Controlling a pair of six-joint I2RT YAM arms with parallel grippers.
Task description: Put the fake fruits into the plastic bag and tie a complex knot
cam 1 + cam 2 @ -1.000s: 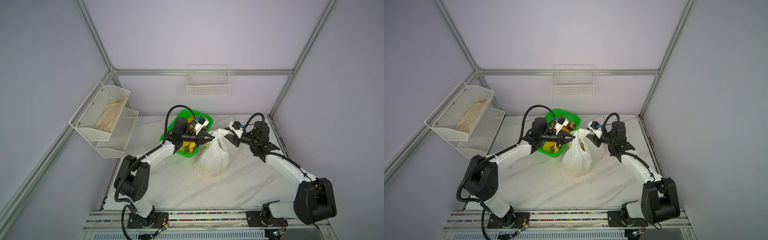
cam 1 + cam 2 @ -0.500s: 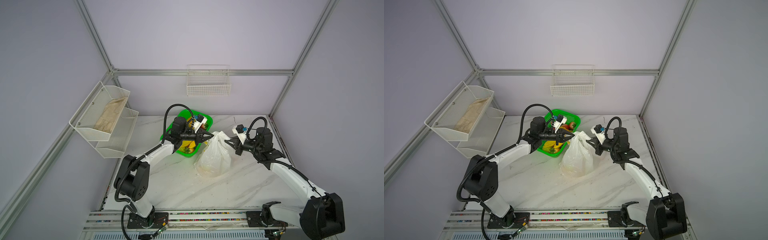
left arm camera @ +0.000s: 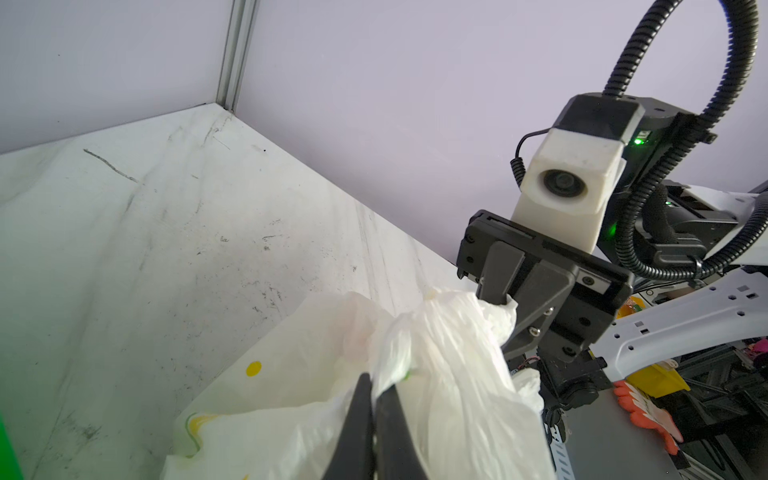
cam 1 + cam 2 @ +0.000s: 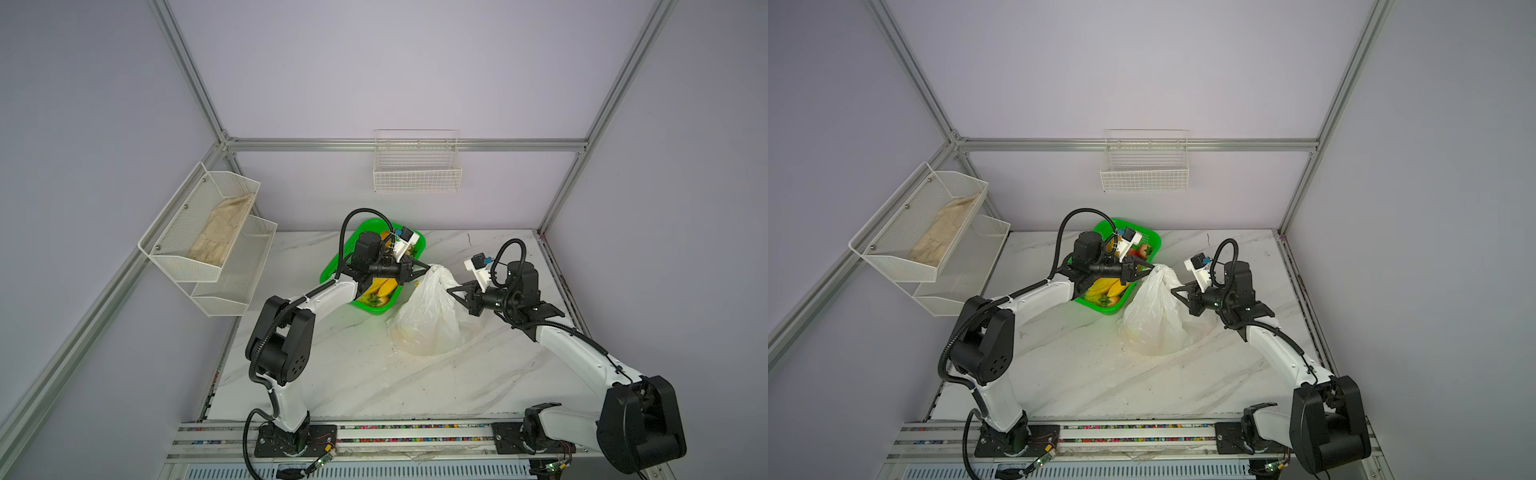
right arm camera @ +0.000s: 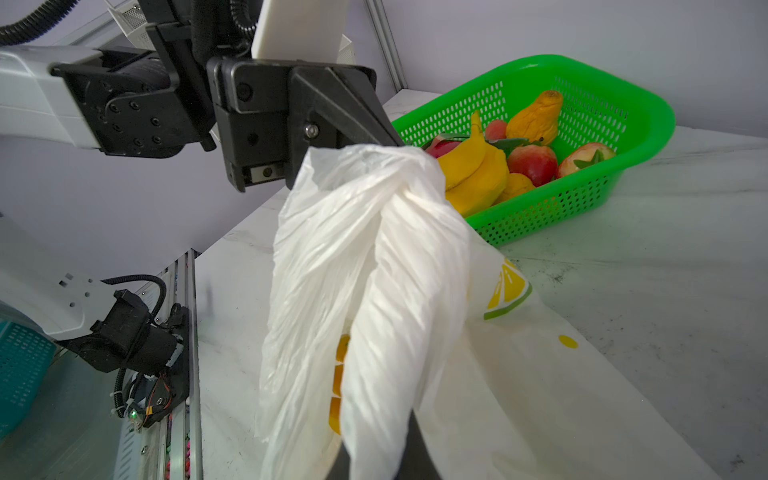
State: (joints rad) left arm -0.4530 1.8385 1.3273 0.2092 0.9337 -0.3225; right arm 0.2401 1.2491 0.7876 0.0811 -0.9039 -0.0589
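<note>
2 holds: left gripper (image 4: 427, 265) and right gripper (image 4: 450, 291) pinch the plastic bag (image 4: 428, 324).

Both top views hang high at the front, looking down over the whole marble surface (image 4: 353, 374) toward the back wall (image 4: 415, 83), distant and nearly identical. The left wrist view sits close behind its fingers (image 3: 357, 424), facing across the plastic bag (image 3: 457, 365) at the right arm (image 3: 685, 328). The right wrist view faces the opposite way, close over that same bag, toward the green basket (image 5: 540, 212).
</note>
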